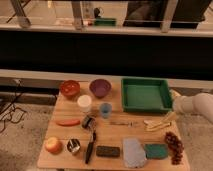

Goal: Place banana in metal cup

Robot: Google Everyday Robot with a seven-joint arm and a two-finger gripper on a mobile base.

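Pale yellow and curved, the banana (159,123) lies on the wooden desk (120,136) near its right edge, just in front of the green tray (146,95), its strip-like pieces splayed out. The gripper (173,105) reaches in over the right edge, just above and to the right of the fruit, with its jaws spread and nothing between them. The step in hand looks like the approach for the pick. It would go best if the jaws came down across the thick middle of the banana, square to its length, since the loose strips would probably slip or tear. The tray wall stands close behind, so a descent from the front side seems safer. A thin metal utensil (122,123) lies just left of the banana and dark grapes (174,146) sit near the front right corner, and both could be nudged. The metal cup (74,146) stands well apart near the front left corner, between an apple (52,145) and the black-handled knife (90,146). The carry has to cross the whole desk, so it should ride high enough to pass over the black-handled knife. The cup mouth looks narrow for so long a fruit, so lowering it end-first seems wise.
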